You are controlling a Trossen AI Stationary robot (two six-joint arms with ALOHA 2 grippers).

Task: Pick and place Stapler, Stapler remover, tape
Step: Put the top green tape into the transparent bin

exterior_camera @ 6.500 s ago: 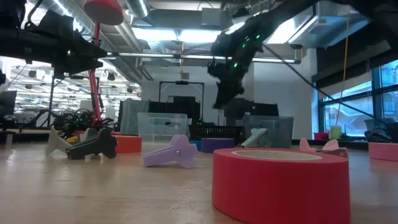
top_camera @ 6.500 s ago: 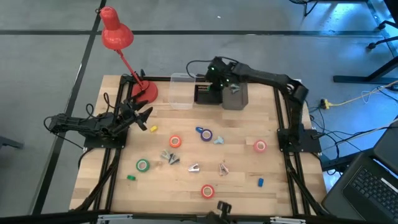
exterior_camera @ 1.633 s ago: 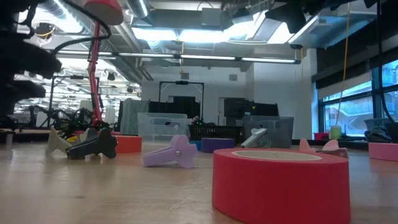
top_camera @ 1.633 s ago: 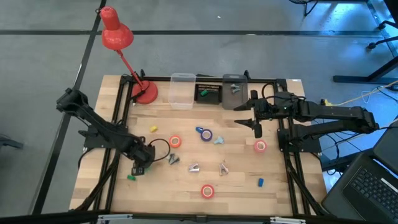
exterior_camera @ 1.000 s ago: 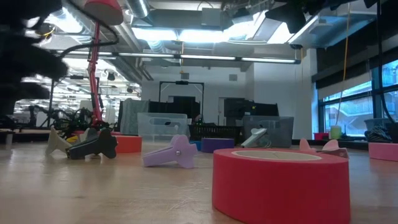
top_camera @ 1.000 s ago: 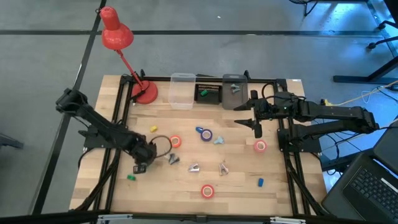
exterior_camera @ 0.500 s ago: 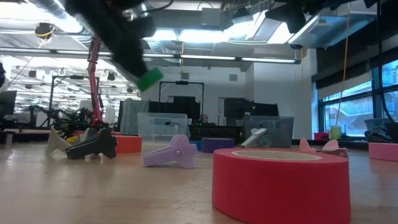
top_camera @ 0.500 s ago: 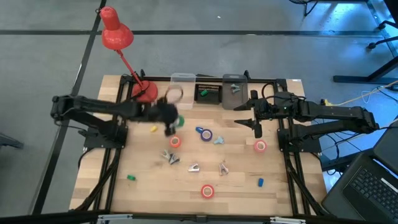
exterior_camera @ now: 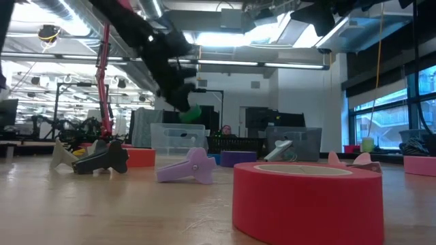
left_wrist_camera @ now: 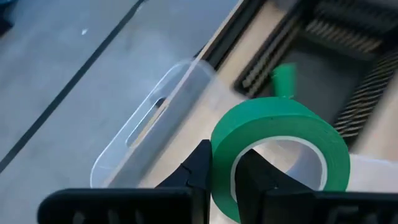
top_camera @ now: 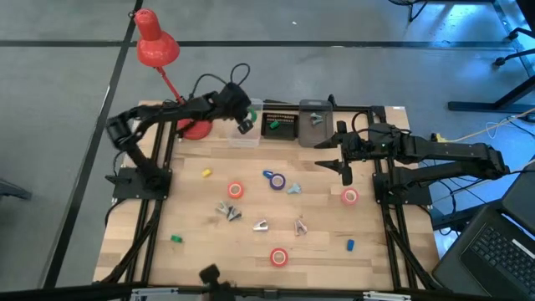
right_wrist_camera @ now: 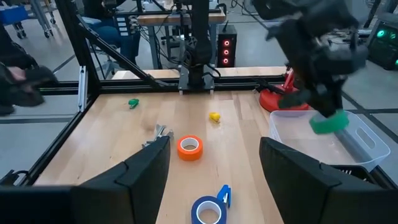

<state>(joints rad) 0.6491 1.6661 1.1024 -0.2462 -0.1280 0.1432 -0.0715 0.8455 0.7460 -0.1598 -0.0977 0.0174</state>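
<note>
Overhead lights and glass walls fill the workshop behind a pale wooden table [top_camera: 318, 251] framed by black rails. At its far edge stand a red desk lamp [top_camera: 159, 52], a clear plastic bin [top_camera: 244, 124], a black tray [top_camera: 281, 125] and a grey box [top_camera: 315, 125].

Reaching in from the left side, the left gripper [top_camera: 242, 119] hangs in the air over the clear bin, its fingers clenched on the wall of a green tape roll [left_wrist_camera: 280, 152]; one finger [left_wrist_camera: 255, 177] passes through the roll's open centre.

The right gripper [top_camera: 345, 167] hovers above the table's right side near the grey box, fingers [right_wrist_camera: 146, 165] spread wide with nothing between them.

Lying loose on the wood are an orange tape roll [top_camera: 235, 190] near the middle, a blue tape roll [top_camera: 277, 181] just beside it, a pink-red roll [top_camera: 349, 196] toward the right rail, and another red roll [top_camera: 278, 257] close to the front edge. Small pale clamp-like tools [top_camera: 228, 211] lie scattered between them, along with a tiny yellow block [top_camera: 206, 173], a green block [top_camera: 175, 238] and a blue block [top_camera: 350, 245].
</note>
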